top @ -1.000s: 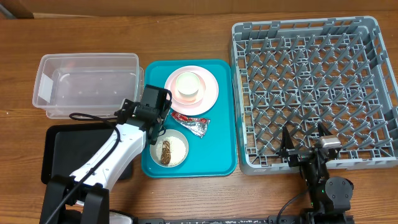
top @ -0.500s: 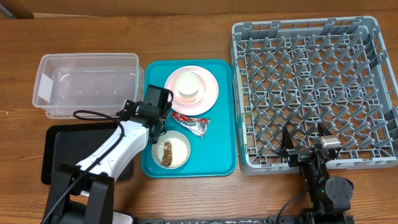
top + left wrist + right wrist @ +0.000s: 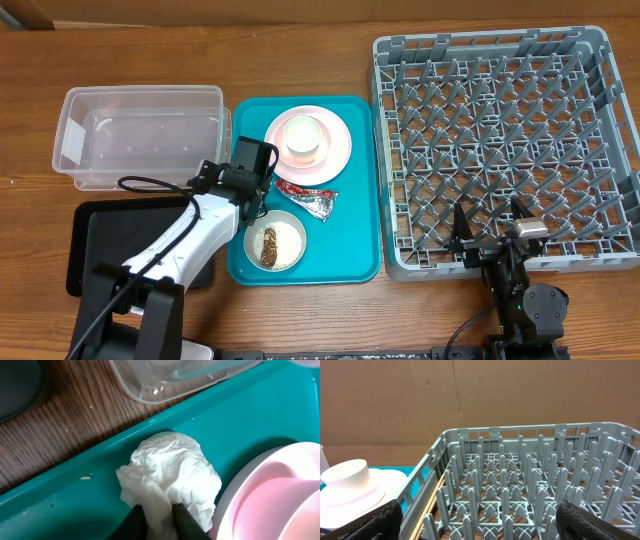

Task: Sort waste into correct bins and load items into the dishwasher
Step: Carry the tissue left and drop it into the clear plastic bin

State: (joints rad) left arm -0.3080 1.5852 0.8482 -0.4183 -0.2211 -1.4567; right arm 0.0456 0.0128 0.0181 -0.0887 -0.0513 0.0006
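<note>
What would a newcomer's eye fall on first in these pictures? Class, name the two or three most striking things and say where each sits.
The large grey dish rack fills the right side of the overhead view. Left of it, a teal tray carries a pale pink plate at its far end. At the tray's left edge, the left gripper pinches a crumpled white tissue.
</note>
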